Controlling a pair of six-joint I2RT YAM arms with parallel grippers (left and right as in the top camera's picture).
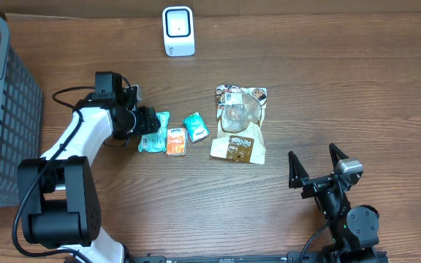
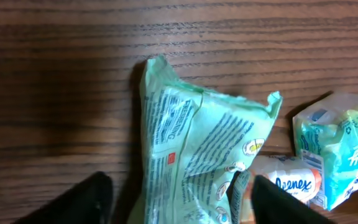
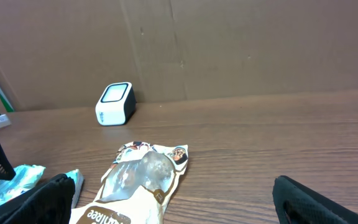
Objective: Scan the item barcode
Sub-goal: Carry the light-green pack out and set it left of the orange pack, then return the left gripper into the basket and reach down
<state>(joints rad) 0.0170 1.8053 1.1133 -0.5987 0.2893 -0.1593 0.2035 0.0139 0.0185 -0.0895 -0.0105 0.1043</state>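
Note:
A pale green printed packet (image 1: 153,134) lies on the wooden table, its printed back up in the left wrist view (image 2: 194,149). My left gripper (image 1: 150,123) is right over it and open, one finger on each side of the packet (image 2: 182,202), neither pressing it. The white barcode scanner (image 1: 178,31) stands at the back of the table (image 3: 115,103). At the front right, my right gripper (image 1: 316,162) stands wide open and holds nothing (image 3: 185,208).
An orange Kleenex pack (image 1: 175,141) and a teal pack (image 1: 196,126) lie just right of the green packet. A brown-and-white pouch (image 1: 241,123) lies further right. A grey mesh basket (image 1: 6,109) stands at the left edge.

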